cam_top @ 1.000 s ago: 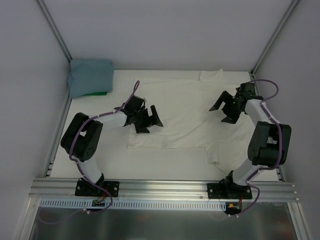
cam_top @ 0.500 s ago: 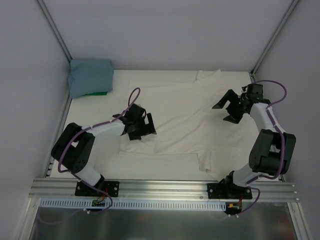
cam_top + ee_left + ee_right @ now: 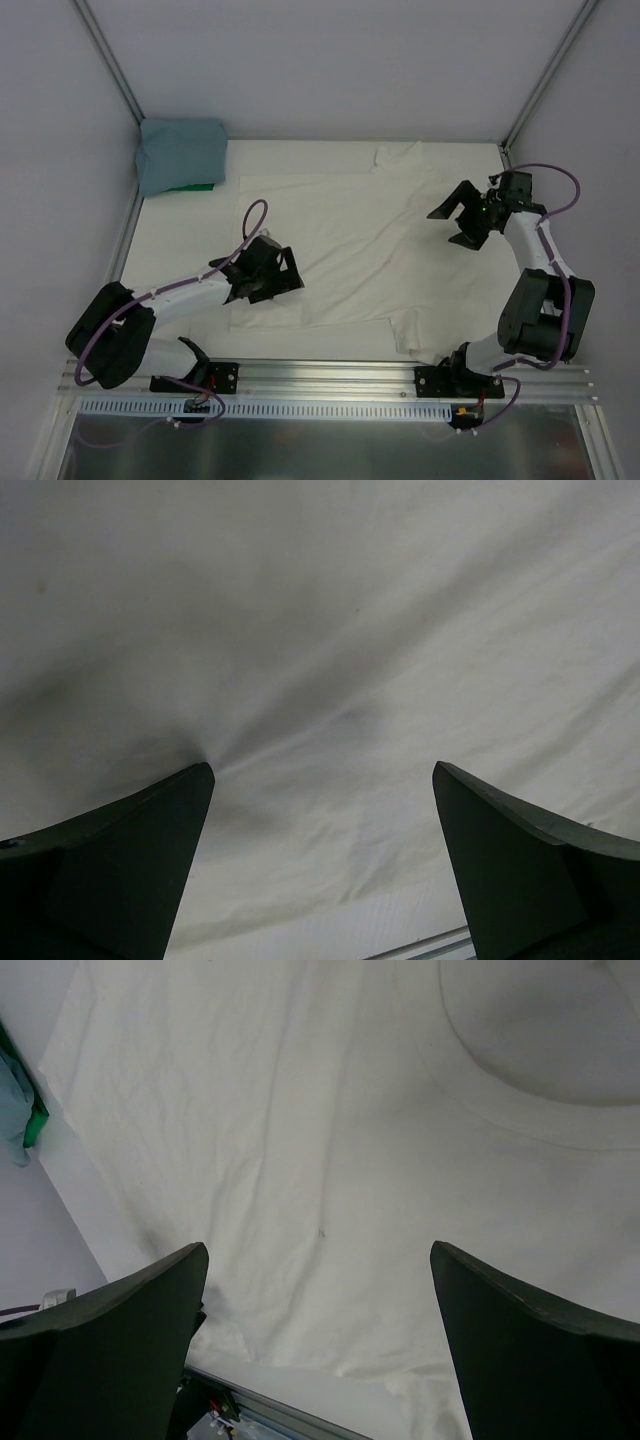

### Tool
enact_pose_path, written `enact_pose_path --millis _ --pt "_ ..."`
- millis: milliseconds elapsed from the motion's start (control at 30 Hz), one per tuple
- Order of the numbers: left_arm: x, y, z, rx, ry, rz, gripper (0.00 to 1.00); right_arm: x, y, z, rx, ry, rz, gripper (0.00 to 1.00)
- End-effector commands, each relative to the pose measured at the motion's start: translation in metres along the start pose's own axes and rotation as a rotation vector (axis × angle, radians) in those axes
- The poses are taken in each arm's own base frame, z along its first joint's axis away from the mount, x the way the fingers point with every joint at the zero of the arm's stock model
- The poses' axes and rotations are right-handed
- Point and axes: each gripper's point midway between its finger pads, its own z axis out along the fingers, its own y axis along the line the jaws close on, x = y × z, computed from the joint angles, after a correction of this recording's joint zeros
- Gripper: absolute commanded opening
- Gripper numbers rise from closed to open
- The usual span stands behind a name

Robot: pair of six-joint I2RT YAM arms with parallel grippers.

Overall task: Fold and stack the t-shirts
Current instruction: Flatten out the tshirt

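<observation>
The cream t-shirt (image 3: 370, 240) lies spread flat across the table's middle, one sleeve (image 3: 408, 332) at the near edge and one (image 3: 398, 154) at the far edge. The teal-blue t-shirt (image 3: 180, 153) lies folded at the back left corner. My left gripper (image 3: 283, 277) is open, low over the cream shirt's near left part; its wrist view shows the cloth (image 3: 330, 650) pulled into creases at the left fingertip (image 3: 197, 777). My right gripper (image 3: 452, 218) is open above the shirt's right part, near the collar (image 3: 540, 1050).
A green object (image 3: 195, 187) shows under the teal-blue shirt. White walls and metal posts (image 3: 110, 60) close the sides and back. A metal rail (image 3: 330, 375) runs along the near edge by the arm bases.
My left gripper has moved toward the near left, and the cream shirt has slid leftward and nearer with it. My right gripper has shifted slightly right and up.
</observation>
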Motion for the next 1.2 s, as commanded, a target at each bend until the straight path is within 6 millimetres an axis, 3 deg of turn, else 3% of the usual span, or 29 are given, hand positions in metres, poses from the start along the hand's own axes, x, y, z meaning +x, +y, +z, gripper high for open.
enact_pose_path --millis 0,67,167,333,400,467,567,600,767,900,1167 --pt "0.085 0.114 -0.021 -0.390 0.253 0.019 0.99 -0.002 0.009 -0.017 -0.030 -0.042 -0.019 1.00" --pt "0.089 0.116 -0.025 -0.384 0.249 0.014 0.99 0.000 0.008 -0.019 -0.026 -0.042 -0.025 1.00" --pt "0.081 0.096 -0.035 -0.304 0.195 0.030 0.99 0.003 0.008 -0.023 -0.025 -0.046 -0.035 1.00" --pt "0.032 0.026 -0.070 0.013 -0.019 0.129 0.99 0.002 0.019 -0.037 -0.049 -0.074 -0.058 0.99" --pt "0.005 -0.009 -0.096 0.190 -0.148 0.180 0.99 -0.002 0.026 -0.045 -0.058 -0.091 -0.072 0.99" --pt "-0.017 -0.031 -0.120 0.293 -0.263 0.222 0.99 -0.002 0.031 -0.053 -0.067 -0.101 -0.081 0.99" --pt "-0.041 -0.044 -0.148 0.329 -0.376 0.266 0.99 -0.003 0.039 -0.062 -0.088 -0.119 -0.097 0.99" --pt "-0.042 -0.042 -0.146 0.302 -0.367 0.282 0.99 -0.003 0.040 -0.062 -0.091 -0.117 -0.101 0.99" --pt "-0.039 -0.046 -0.140 0.274 -0.309 0.302 0.99 0.006 0.025 -0.035 -0.058 -0.053 -0.073 0.99" --pt "-0.036 -0.053 -0.141 0.328 -0.311 0.270 0.99 0.018 -0.004 0.016 -0.011 0.108 0.037 0.99" --pt "-0.040 -0.054 -0.150 0.338 -0.336 0.260 0.99 0.030 -0.010 0.071 -0.005 0.255 0.108 0.99"
